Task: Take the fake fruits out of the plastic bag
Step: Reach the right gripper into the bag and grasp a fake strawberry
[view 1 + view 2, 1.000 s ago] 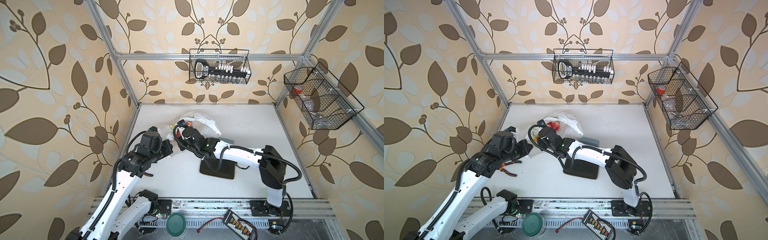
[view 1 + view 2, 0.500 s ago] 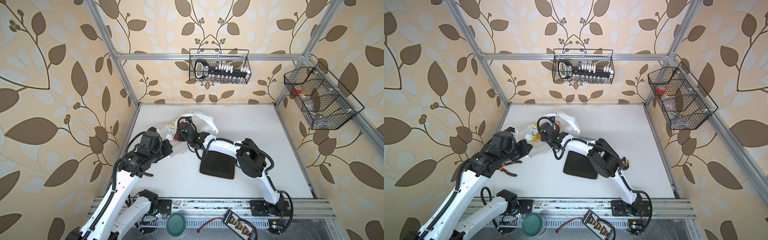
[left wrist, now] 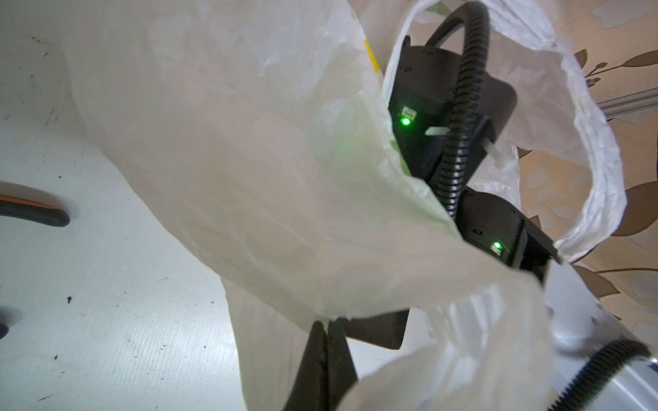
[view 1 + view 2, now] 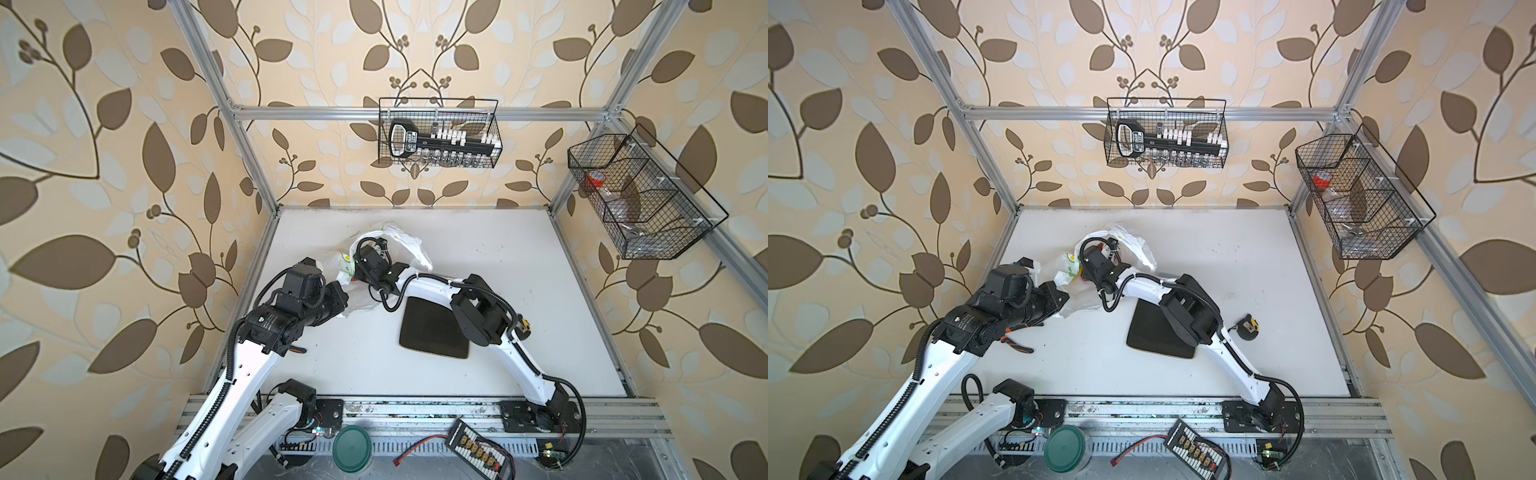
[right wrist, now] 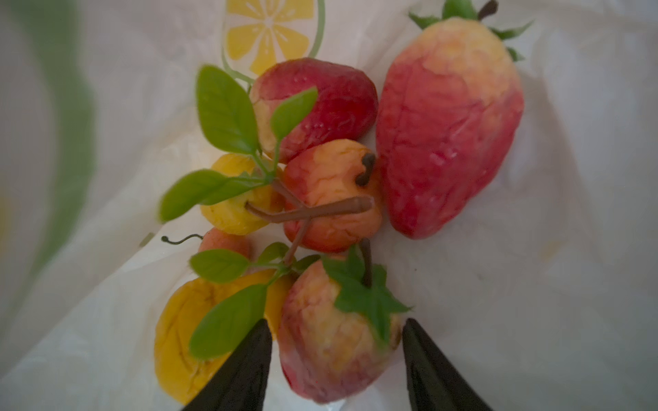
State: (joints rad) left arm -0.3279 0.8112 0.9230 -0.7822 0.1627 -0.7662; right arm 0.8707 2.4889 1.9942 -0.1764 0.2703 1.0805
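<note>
Straddling strawberry (image 5: 331, 359) between its tips: right gripper (image 5: 335, 322) half-open, holding nothing; advance, close gently; left gripper (image 3: 324, 325) clamped on plastic bag (image 3: 249, 178) rim

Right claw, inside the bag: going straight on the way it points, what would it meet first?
Probably the nearest strawberry, the one with the green cap: the right claw stands open astride it, inside the plastic bag. Depth is hard to judge.
</note>
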